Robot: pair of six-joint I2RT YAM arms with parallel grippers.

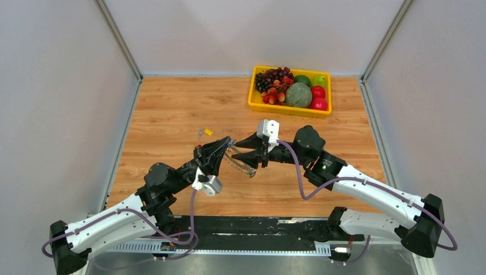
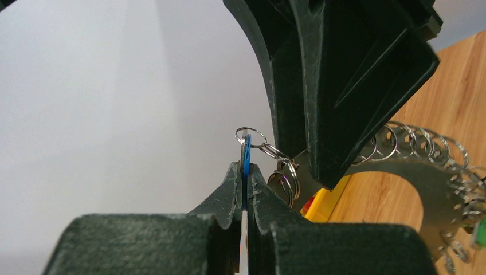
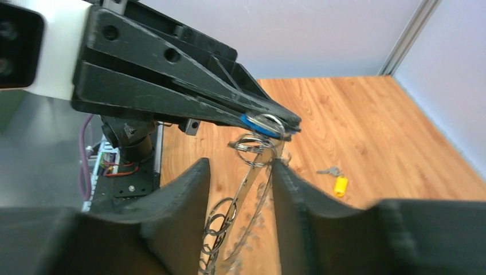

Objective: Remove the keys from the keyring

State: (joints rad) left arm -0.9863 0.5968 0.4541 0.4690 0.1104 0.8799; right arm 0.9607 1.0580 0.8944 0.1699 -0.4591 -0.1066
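Your left gripper [image 2: 246, 175] is clamped shut on the blue-headed key [image 2: 246, 153], pinching its flat plastic head edge-on between the two fingertips. The key's silver split loop [image 2: 250, 136] stands just above the fingertips, and further small loops link it to the keyring [image 2: 401, 172]. The keyring is a flat silvery doughnut plate with a fringe of small silvery loops [image 2: 408, 135] around its outer rim. It is held up off the wooden table [image 1: 172, 114], between the two grippers near the table's middle. Your right gripper [image 3: 239, 169] reaches in from the opposite side, its jaws standing apart. The keyring passes edge-on through the gap between them and lies close against one finger [image 3: 292, 192]. You cannot tell from these views whether that finger presses on the plate. At the ring's lower rim a small green piece [image 2: 480, 232] shows, too blurred to make out. A loose yellow-headed key [image 3: 340, 186] lies flat on the table, beyond the left gripper and well apart from the ring. A yellow crate [image 1: 286, 110] of grapes, a melon and other fruit sits at the far edge of the table, behind the right gripper.
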